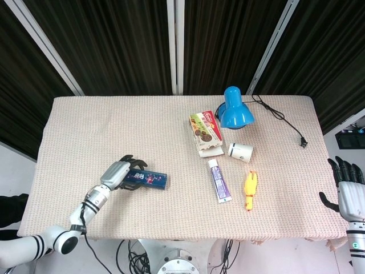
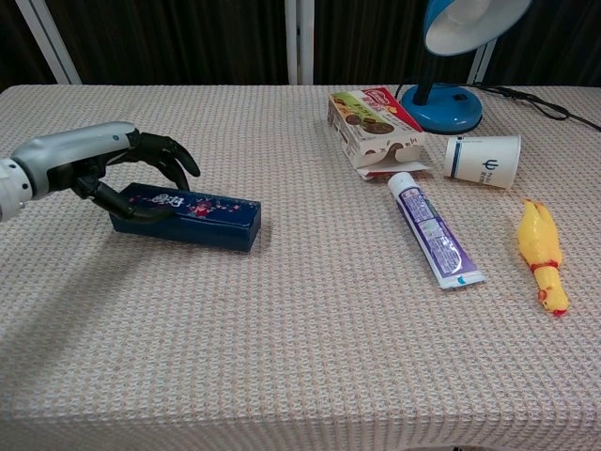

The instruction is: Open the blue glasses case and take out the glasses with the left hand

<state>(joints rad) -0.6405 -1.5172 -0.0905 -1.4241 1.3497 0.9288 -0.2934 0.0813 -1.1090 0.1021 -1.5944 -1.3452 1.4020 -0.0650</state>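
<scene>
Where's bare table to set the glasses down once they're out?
Free: the wide strip between the glasses case and the toothpaste, plus the near edge. Crowded: toothpaste, paper cup, snack box, lamp and rubber chicken cluster on the other side.

The silver-and-black left hand (image 2: 113, 169) curled its dark fingers over the left end of the closed blue rectangular glasses case (image 2: 186, 216) on the beige woven tablecloth (image 2: 300, 357).

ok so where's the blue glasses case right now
The blue glasses case lies closed on the left side of the table, its left end under the left hand, well apart from the toothpaste tube to its right.
</scene>
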